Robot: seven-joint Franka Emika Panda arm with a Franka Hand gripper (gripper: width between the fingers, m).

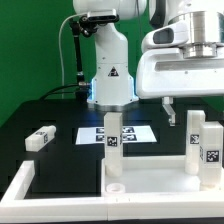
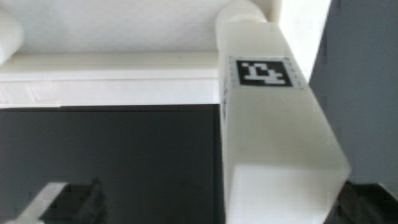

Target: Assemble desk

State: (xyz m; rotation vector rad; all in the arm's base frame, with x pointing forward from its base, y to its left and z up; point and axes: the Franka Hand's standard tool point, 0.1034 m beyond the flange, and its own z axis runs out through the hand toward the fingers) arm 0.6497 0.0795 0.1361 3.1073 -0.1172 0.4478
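I see the large flat white rimmed plastic tabletop panel (image 1: 150, 178) lying on the black table (image 1: 65, 162), with three short square white tagged legs (image 1: 113, 140) upright on it and a fourth leg (image 1: 40, 137) loose at the exterior view's left. The white two-finger gripper (image 1: 169, 108) hangs over the panel's side at the exterior view's right. I cannot tell how far its fingers part or whether they hold anything.

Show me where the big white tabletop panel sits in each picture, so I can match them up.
Exterior view: the tabletop panel lies low in the picture, toward the exterior view's right, with tagged legs standing on it.
Wrist view: it is the broad white slab meeting the close-up tagged leg, beside the black table.
Shared landmark: a white leg's black-and-white tag; which leg the wrist view shows is unclear.
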